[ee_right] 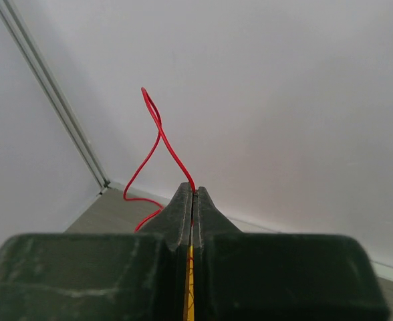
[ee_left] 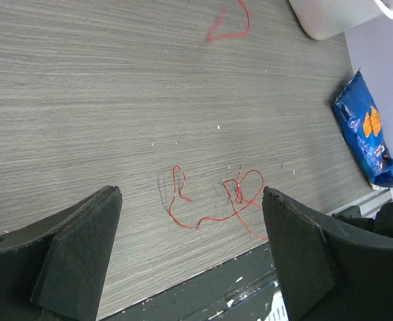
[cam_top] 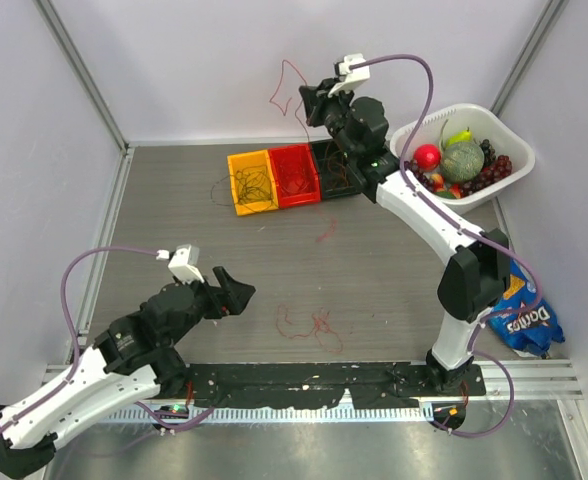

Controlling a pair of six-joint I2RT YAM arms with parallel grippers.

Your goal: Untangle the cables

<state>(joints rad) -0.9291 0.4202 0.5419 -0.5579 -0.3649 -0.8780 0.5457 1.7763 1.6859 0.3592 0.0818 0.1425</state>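
Left fingers (cam_top: 236,290) spread near a loose red cable (cam_top: 312,325); right fingers (ee_right: 194,200) pinch a second red cable (ee_right: 158,137).
Top view: loose cable lies curled on the desk (cam_top: 174,220) at 4 o'clock from the left fingers, not touching. The second cable loops up toward 11 o'clock from the pressed-together right fingers, raised off the desk.

Bright, even light; soft shadows.
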